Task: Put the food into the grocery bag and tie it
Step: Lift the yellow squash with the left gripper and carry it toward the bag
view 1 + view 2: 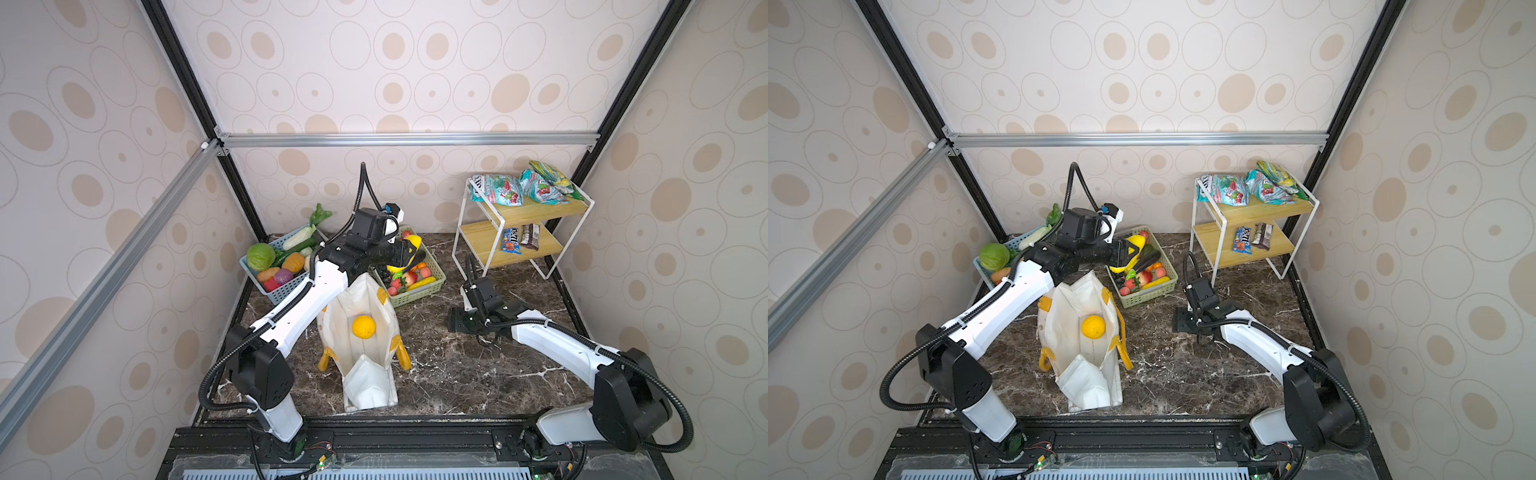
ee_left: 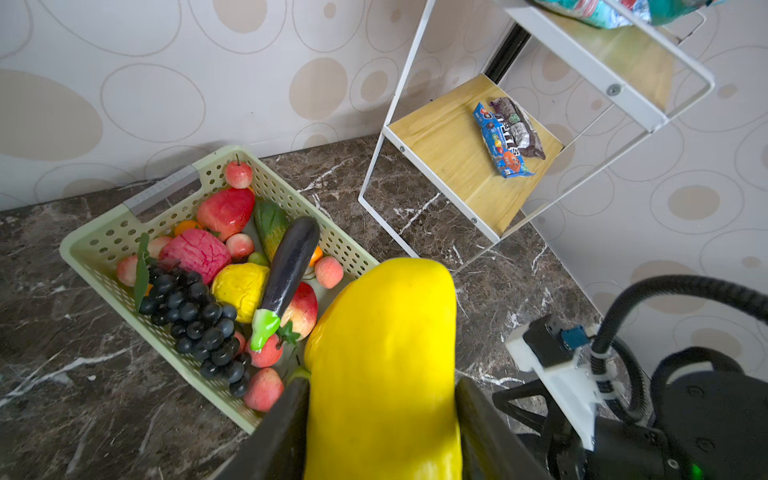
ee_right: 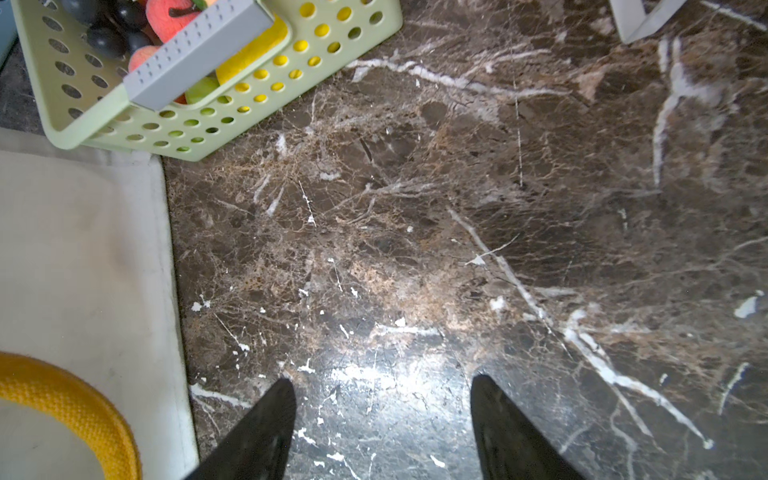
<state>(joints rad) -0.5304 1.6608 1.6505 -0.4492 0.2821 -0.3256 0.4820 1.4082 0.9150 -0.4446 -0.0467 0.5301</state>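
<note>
Clamping yellow fruit (image 2: pixel 382 324) between its jaws, left gripper (image 2: pixel 382 388) needed a low release in grocery bag (image 1: pixel 368 384); right gripper (image 3: pixel 382 380) gaped empty.

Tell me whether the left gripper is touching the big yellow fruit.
Touching. In the left wrist view the fingers of the left gripper press against both sides of the yellow fruit, with no gap.

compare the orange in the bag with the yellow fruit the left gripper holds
Shape: the orange is round; the yellow fruit is long with a rounded end.
Place: the orange lies loose inside the grocery bag; the yellow fruit is clamped in the left gripper, held up over the green basket.
Colour: the orange is a deeper orange-yellow, the yellow fruit bright lemon.
Both are yellowish foods.
</note>
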